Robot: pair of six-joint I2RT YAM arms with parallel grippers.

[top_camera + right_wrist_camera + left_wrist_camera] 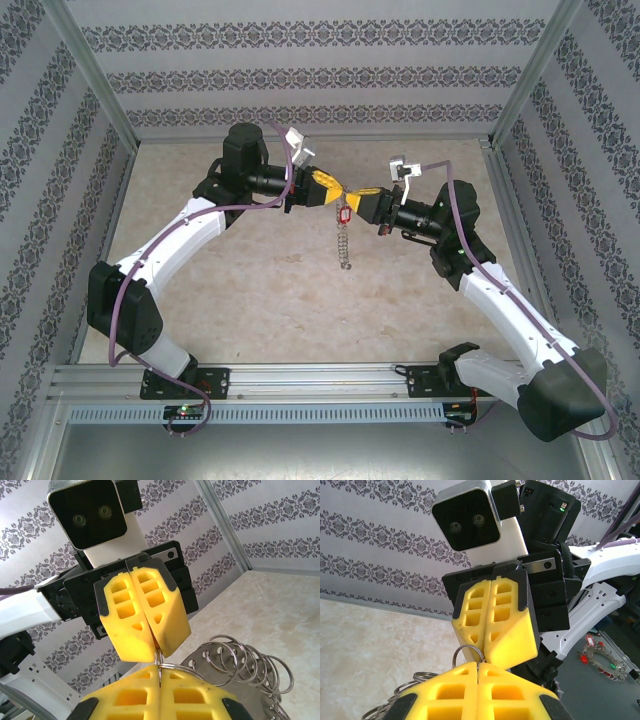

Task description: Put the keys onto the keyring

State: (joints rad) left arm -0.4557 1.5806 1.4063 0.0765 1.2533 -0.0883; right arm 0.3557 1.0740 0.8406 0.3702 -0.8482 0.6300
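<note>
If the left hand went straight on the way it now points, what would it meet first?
The right hand, almost at once: it and the left hand stand shut, tip to tip, with just a small metal ring between, which both seem to pinch.

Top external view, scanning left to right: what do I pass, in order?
Left arm → left gripper → red-headed key → right gripper → right arm. The keyring hangs directly under the key, so its place in the order is unclear and it is left out.
</note>
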